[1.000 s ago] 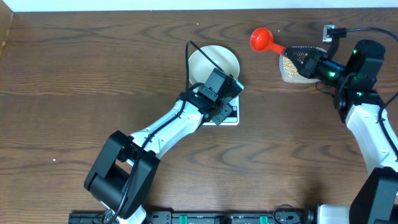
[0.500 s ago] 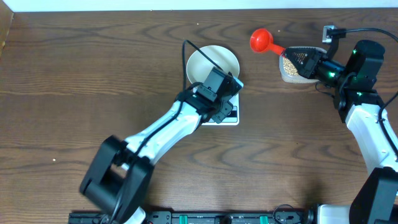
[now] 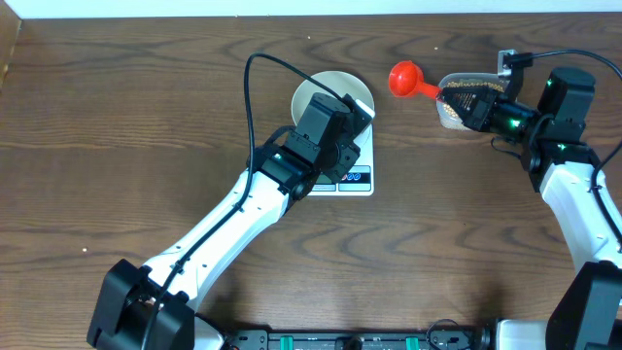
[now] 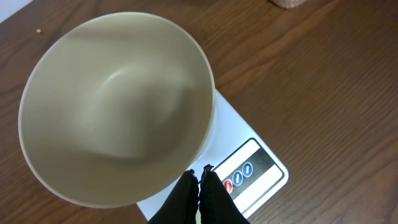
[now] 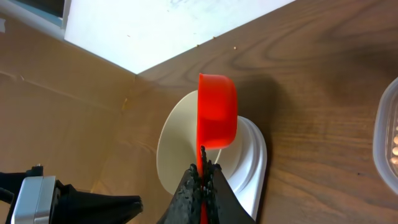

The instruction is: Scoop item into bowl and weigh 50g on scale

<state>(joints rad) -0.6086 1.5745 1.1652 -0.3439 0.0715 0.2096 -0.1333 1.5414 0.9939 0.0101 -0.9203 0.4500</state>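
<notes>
The white bowl stands empty on the white scale; both show in the left wrist view, bowl and scale. My left gripper is shut and empty, above the scale's near edge by the red and blue buttons. My right gripper is shut on the handle of a red scoop, held in the air right of the bowl. No beans show in the scoop. The pale-tan beans lie in a clear tub under the right gripper.
The clear tub stands at the back right; its rim shows at the right edge of the right wrist view. A black cable loops over the left arm. A white wall runs along the table's far edge.
My left gripper has lifted and drawn back from the scale's buttons, uncovering the display. My right gripper with the scoop has shifted slightly down.
</notes>
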